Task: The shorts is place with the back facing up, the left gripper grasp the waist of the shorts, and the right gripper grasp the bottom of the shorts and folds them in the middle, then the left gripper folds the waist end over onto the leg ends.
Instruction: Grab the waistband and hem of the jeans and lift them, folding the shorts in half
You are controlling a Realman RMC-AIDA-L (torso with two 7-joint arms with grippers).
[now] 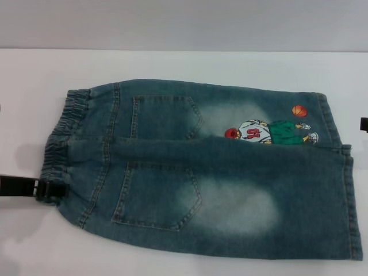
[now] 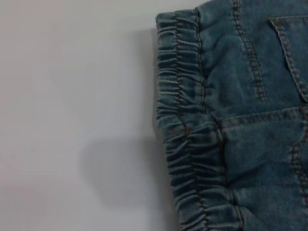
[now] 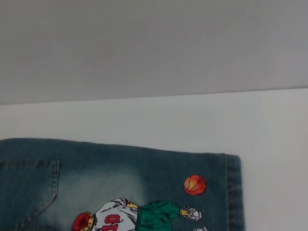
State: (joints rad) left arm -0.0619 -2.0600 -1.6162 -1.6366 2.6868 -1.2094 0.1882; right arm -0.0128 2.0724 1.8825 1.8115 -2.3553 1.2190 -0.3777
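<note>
- Looking down from the head camera, we see the shorts (image 1: pixel 207 172) lying flat on the white table (image 1: pixel 172 63), back side up, not yet folded, with the legs side by side.
- We note the waist (image 1: pixel 63 138), gathered and ruffled, at the left end; the bottom (image 1: pixel 345 195), with its straight hems, lies at the right end.
- Two patch pockets show, one on the far half (image 1: pixel 164 118), one on the near half (image 1: pixel 158 195).
- The cartoon print (image 1: pixel 267 132) with its orange ball (image 1: pixel 299 110) sits on the far leg, near the hem.
- The left gripper (image 1: pixel 43 188) is at the near-left corner of the waist, touching or just beside the band; we cannot tell how its fingers are set.
- The right gripper (image 1: pixel 364 124) is only a dark sliver at the right edge, apart from the hem; finger position not readable.
</note>
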